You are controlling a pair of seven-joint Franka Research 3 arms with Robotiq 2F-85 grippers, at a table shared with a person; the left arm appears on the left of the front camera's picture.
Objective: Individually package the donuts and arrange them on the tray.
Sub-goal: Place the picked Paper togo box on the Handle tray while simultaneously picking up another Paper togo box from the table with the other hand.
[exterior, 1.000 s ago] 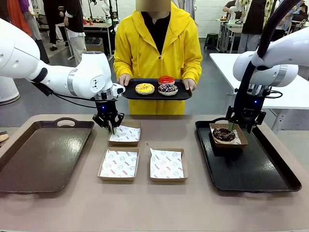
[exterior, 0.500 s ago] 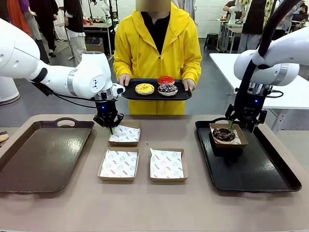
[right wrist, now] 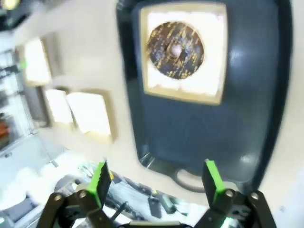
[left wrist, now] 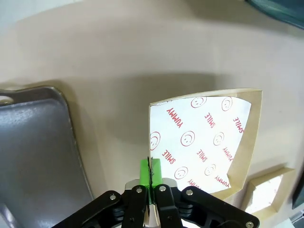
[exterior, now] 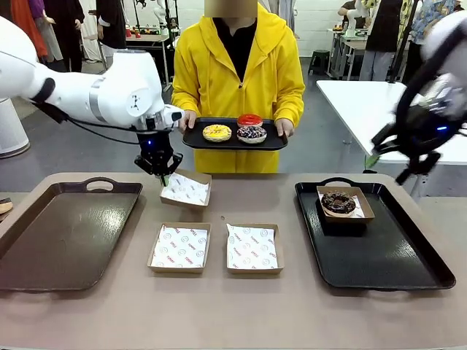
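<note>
Right gripper [exterior: 387,166] is pulling up off the black tray [exterior: 379,255] at 3 o'clock, jaws spread; chocolate donut [exterior: 338,202] is sitting boxed there. Left gripper [exterior: 162,173] is pinching and lifting an empty box [exterior: 186,191] at 11 o'clock. Three donuts [exterior: 217,132] are waiting on the person's tray [exterior: 233,145] at 12 o'clock.

Front camera faces the person [exterior: 237,73] across the table [exterior: 233,313]; wrist cameras look down on its boxes [exterior: 179,246].

Left tool [exterior: 161,177] tight on tilted cardboard box [exterior: 185,190].
</note>
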